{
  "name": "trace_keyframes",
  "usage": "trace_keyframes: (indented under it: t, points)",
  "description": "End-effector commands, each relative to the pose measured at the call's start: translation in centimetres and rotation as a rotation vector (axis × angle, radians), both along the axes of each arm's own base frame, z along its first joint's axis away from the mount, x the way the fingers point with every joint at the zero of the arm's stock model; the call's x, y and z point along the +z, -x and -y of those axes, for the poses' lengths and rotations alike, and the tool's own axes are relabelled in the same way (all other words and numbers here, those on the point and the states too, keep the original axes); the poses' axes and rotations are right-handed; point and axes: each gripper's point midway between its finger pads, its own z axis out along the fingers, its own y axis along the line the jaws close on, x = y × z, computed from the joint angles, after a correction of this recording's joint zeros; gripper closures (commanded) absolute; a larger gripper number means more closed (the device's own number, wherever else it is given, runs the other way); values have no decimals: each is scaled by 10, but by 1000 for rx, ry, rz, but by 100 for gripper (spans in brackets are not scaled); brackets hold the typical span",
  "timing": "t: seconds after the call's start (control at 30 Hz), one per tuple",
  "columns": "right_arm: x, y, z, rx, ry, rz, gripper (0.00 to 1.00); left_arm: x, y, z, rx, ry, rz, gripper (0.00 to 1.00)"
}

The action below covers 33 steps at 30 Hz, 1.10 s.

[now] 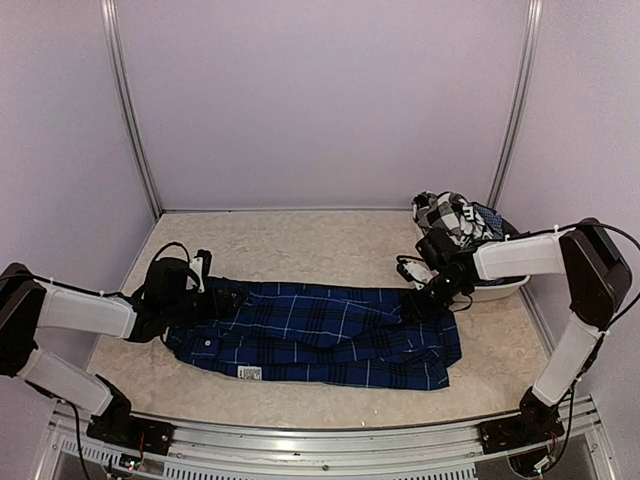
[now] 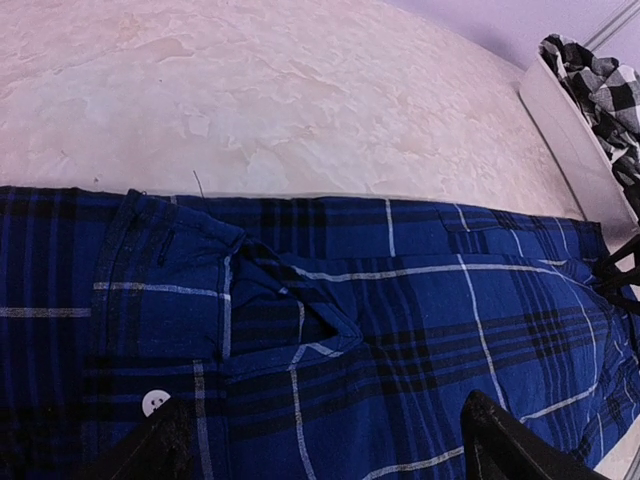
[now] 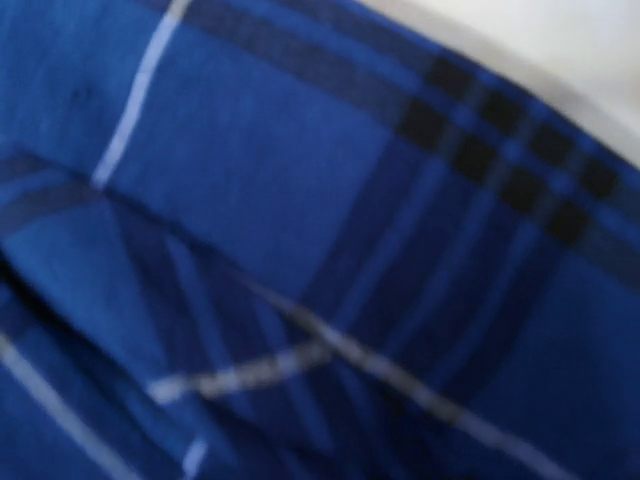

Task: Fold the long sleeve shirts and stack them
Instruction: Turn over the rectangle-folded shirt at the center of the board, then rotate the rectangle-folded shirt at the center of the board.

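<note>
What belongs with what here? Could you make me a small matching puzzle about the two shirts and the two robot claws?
1. blue plaid shirt
2. black-and-white checked shirt
3. left gripper
4. right gripper

A. heaped in the white bin, far right
B. open, at the blue shirt's left end
C. spread across the table
D. at the blue shirt's right end

Pairs: 1-C, 2-A, 3-B, 4-D

Pale lilac walls (image 1: 320, 100), metal corner posts (image 1: 131, 110), mottled beige tabletop (image 1: 300, 235), aluminium front rail (image 1: 300, 442)
</note>
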Motion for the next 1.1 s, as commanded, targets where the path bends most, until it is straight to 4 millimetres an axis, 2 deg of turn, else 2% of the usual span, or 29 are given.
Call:
trace_keyframes:
  t: [0.0, 0.1, 0.17, 0.37, 0.6, 0.87, 1.0, 1.07]
  points:
    - [31, 4, -1, -4, -56, 67, 45, 4, -5, -4, 37, -10, 40, 11]
    - [44, 11, -1, -6, -93, 83, 44, 9, -5, -11, 70, -31, 63, 9]
    - [43, 18, 1, -17, -95, 77, 44, 15, -6, -17, 104, -40, 85, 7]
    - [20, 33, 13, -60, -54, 33, 44, 46, -7, -38, 218, -37, 170, 1]
    - [-6, 29, 13, -71, -9, -1, 44, 91, 1, -51, 284, -11, 281, 1]
    - [-14, -2, -17, 2, -2, 27, 45, 119, 9, -72, 391, 41, 330, 1]
    - [-14, -30, -34, 46, 25, 66, 45, 137, 15, -57, 265, 46, 401, 1]
    - [-13, -51, -44, 63, 36, 97, 44, 142, 16, -54, 251, 60, 411, 1]
